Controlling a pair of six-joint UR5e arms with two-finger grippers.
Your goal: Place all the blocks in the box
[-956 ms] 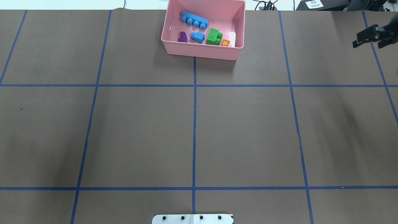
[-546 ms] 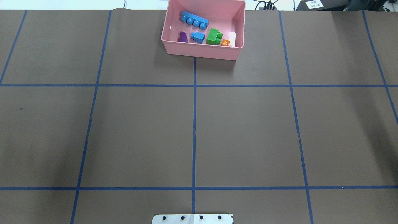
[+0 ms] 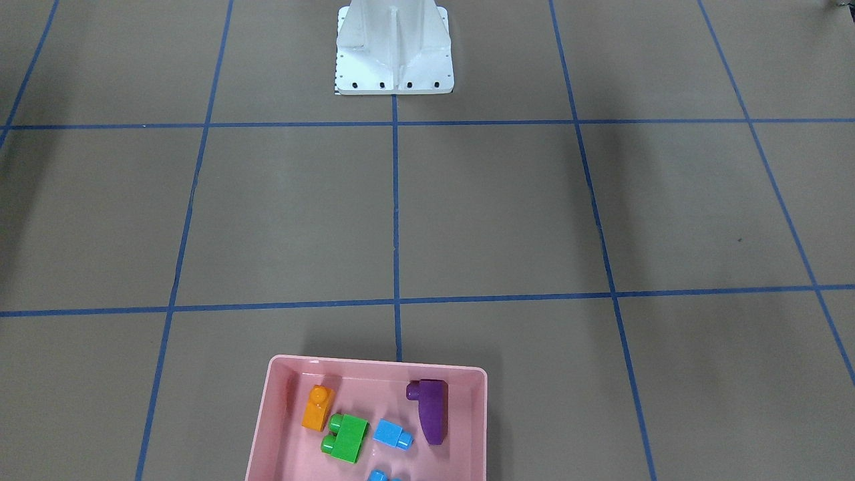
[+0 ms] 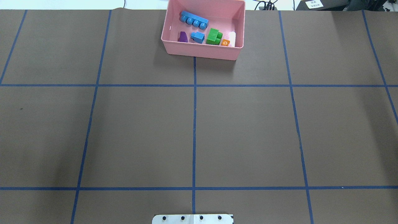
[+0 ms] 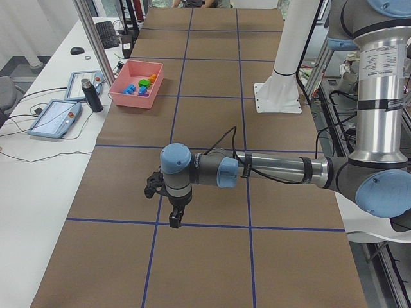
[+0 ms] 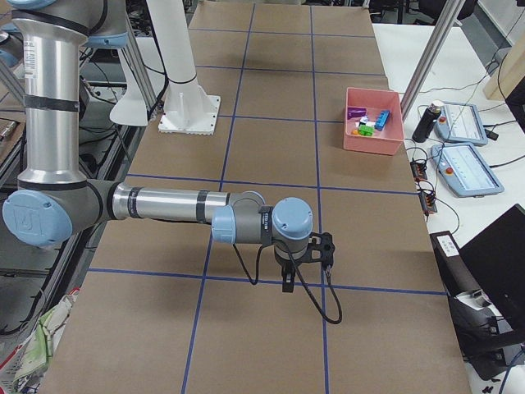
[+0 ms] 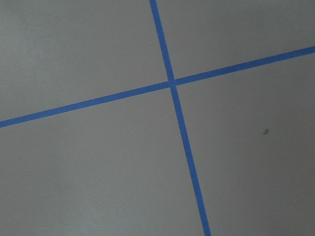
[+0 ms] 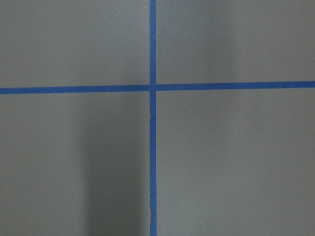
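Robotics lab | brown-papered table gridded in blue tape | white robot base bolted at top centre | teach pendants on white side desk, right of frame | keyboard upper left

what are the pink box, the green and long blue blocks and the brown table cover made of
Pink box: looks like moulded plastic, smooth, with rounded corners and a soft sheen.
Green block and long blue block: hard glossy plastic, with bright highlights on the studs.
Table cover: matt brown sheet, probably paper or card; no glare anywhere.
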